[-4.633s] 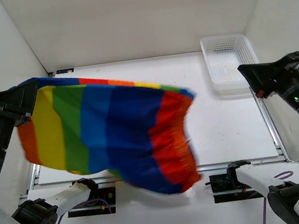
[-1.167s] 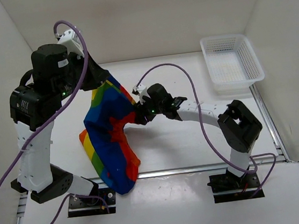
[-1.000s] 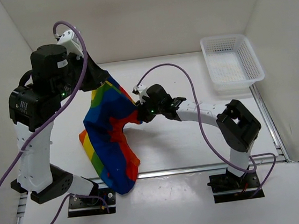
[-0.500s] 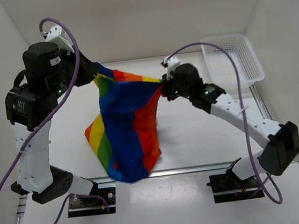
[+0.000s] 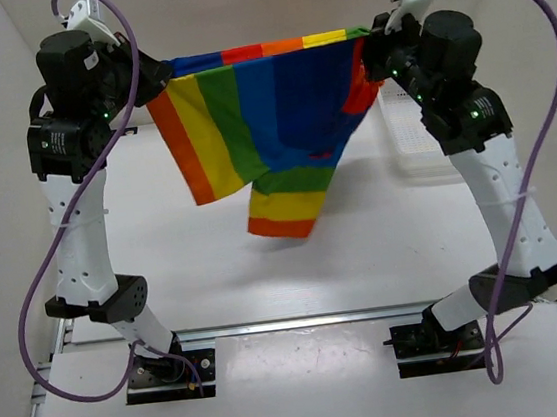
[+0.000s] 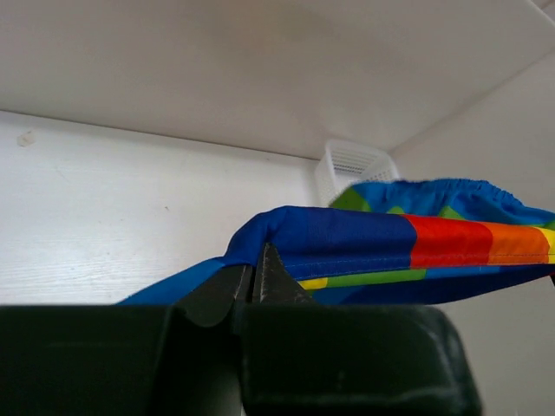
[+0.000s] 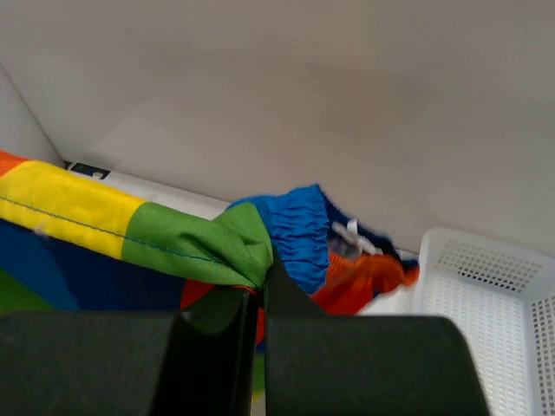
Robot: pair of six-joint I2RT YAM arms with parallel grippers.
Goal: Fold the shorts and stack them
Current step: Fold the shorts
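Observation:
The rainbow-striped shorts [image 5: 258, 120] hang spread out in the air high above the table, stretched between my two grippers. My left gripper [image 5: 157, 73] is shut on the shorts' left end; in the left wrist view its fingertips [image 6: 257, 270] pinch a dark blue fold of the shorts [image 6: 364, 238]. My right gripper [image 5: 368, 42] is shut on the right end; in the right wrist view its tips [image 7: 261, 290] pinch a green and blue gathered edge of the shorts [image 7: 217, 247]. One leg hangs lower in the middle.
A white mesh basket [image 5: 422, 147] stands at the back right of the white table [image 5: 382, 237], partly hidden behind my right arm; it also shows in the right wrist view [image 7: 486, 295] and the left wrist view [image 6: 351, 165]. White walls close the back and sides.
Both arms have moved apart, pulling the shorts from a bunched hanging clump into a wide spread sheet.

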